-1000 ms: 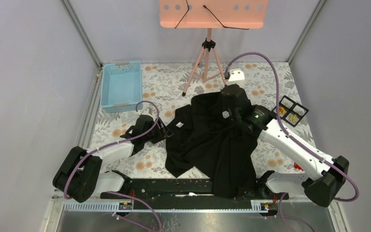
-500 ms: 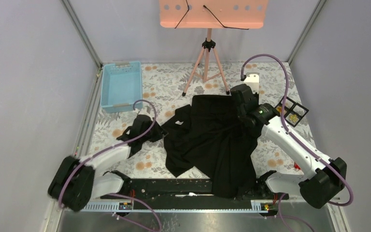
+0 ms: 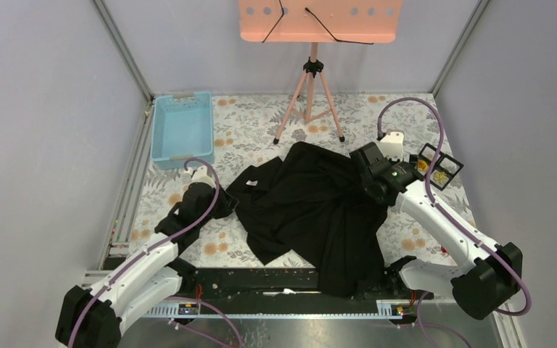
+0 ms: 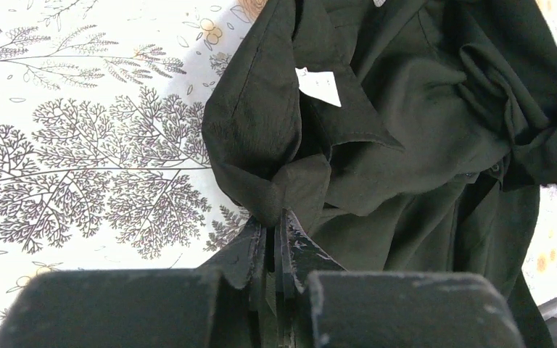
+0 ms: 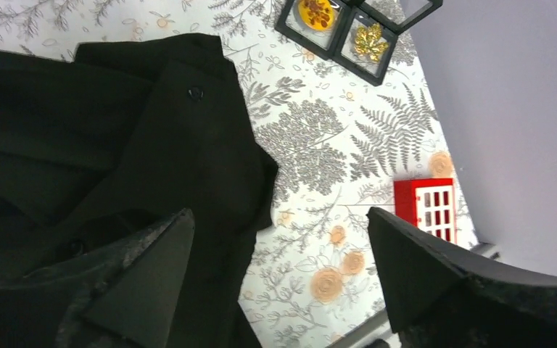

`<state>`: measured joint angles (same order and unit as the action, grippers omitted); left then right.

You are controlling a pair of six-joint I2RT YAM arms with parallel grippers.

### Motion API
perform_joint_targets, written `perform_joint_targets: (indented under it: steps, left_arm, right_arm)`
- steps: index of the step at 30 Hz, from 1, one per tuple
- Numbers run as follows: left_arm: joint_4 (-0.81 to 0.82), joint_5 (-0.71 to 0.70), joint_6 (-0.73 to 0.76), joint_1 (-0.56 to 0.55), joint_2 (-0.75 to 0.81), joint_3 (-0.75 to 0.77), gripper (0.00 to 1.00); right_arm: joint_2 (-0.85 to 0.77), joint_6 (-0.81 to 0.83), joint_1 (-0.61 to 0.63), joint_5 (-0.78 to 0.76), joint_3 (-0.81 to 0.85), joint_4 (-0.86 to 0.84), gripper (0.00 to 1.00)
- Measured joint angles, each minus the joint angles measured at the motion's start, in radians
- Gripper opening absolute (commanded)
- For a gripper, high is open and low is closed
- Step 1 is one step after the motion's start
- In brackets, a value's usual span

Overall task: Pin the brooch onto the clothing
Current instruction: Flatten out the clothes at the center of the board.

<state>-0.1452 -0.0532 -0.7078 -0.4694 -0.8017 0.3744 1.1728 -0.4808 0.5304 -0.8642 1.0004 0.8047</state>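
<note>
Shirt point(image 3: 319, 210) central, basket point(image 3: 183, 130) behind-left, stand point(image 3: 312, 80) behind, tray point(image 5: 343, 31) (brooches point(image 5: 368, 40) inside) at right

We found the black shirt point(image 3: 312, 210) crumpled at the middle of the tabletop point(image 3: 254, 123), its collar toward ten o'clock, its hem trailing toward six. A gold leaf brooch point(image 5: 368, 40) lay off at three o'clock, apart from it.

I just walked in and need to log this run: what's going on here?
The left pincer is shut on a fold at the left edge of the large black collared shirt lying rumpled on the floral table. The right pincer hangs open and empty over the shirt's right side. Gold brooches sit in a black display tray nearby.
</note>
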Motion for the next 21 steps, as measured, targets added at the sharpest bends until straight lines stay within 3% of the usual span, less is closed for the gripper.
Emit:
perform_joint_targets:
  steps: [6, 11, 16, 21]
  left_arm:
    - [-0.029, 0.002, -0.002, 0.0, 0.0, -0.009, 0.0]
    - [-0.047, 0.003, -0.032, 0.0, -0.053, -0.022, 0.0]
    - [-0.057, 0.003, -0.045, 0.0, -0.088, -0.025, 0.0]
    - [-0.056, 0.003, -0.045, 0.0, -0.111, -0.025, 0.0]
  right_arm:
    - [-0.003, 0.069, 0.008, 0.104, 0.09, 0.008, 1.0]
    - [0.002, 0.177, 0.043, 0.415, 0.098, -0.17, 1.0]
    - [0.222, 0.183, 0.106, 0.637, 0.218, -0.304, 0.99]
    - [0.398, 0.093, 0.153, 0.696, 0.252, -0.471, 0.94]
